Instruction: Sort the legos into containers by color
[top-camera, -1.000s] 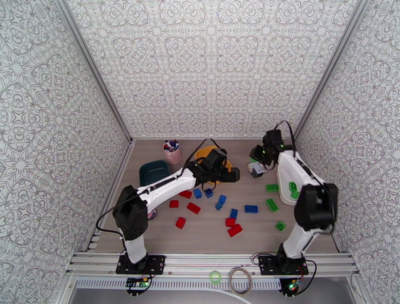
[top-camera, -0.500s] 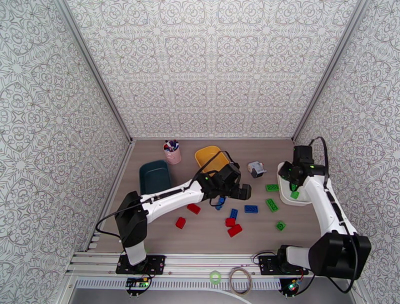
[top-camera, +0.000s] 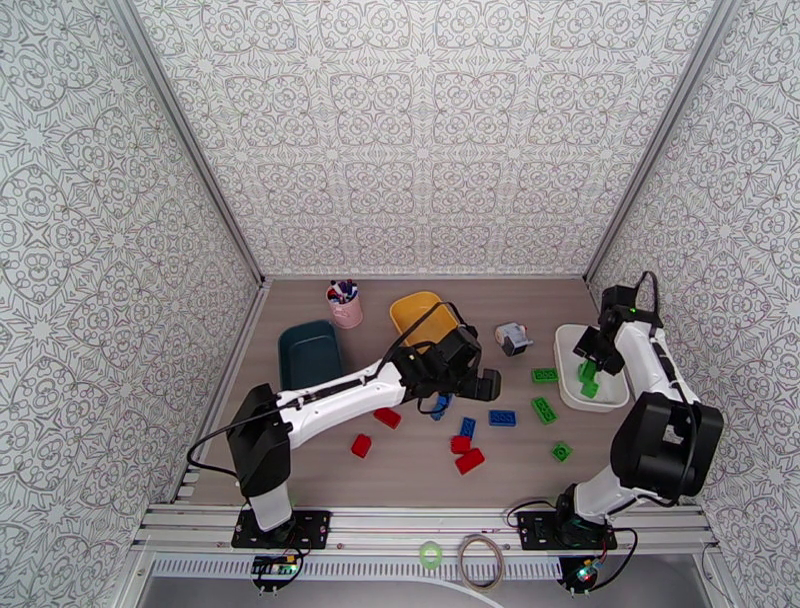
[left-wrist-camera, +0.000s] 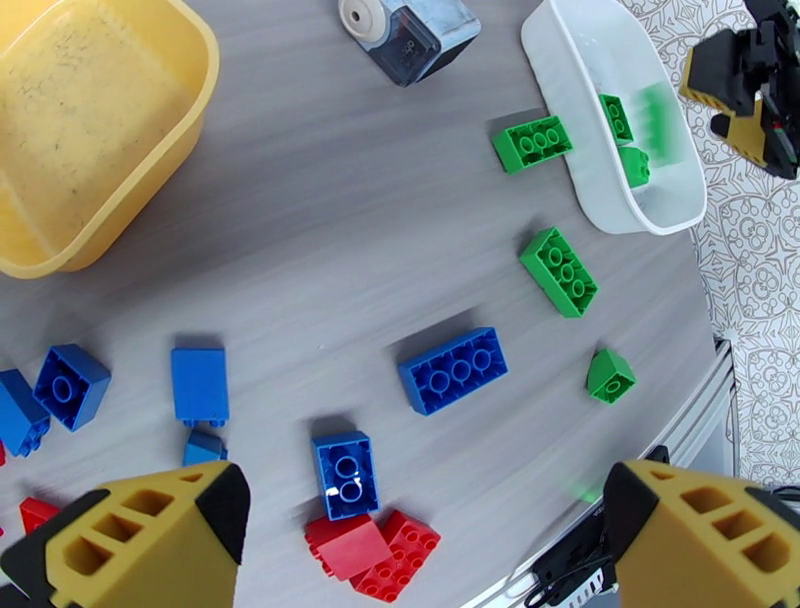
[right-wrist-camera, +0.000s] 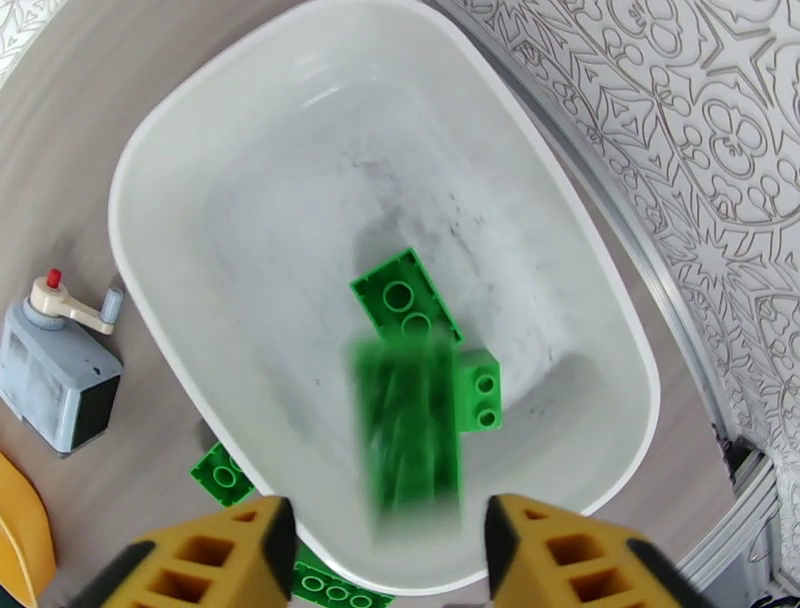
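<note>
My right arm has swung its elbow forward since half a second ago, and my right gripper (right-wrist-camera: 385, 530) is hovering spread open over the white tray (right-wrist-camera: 260, 170). A blurred green brick (right-wrist-camera: 410, 430) is showing between its fingers, above two green bricks (right-wrist-camera: 405, 295) lying in that tray. Left of the white tray, my left gripper (left-wrist-camera: 425, 490) is hanging wide open over blue bricks (left-wrist-camera: 453, 370) and red bricks (left-wrist-camera: 375, 545) on the tabletop (left-wrist-camera: 300, 200).

Bright, even light, faint soft shadows, one green lego (right-wrist-camera: 410, 430) motion-blurred
</note>
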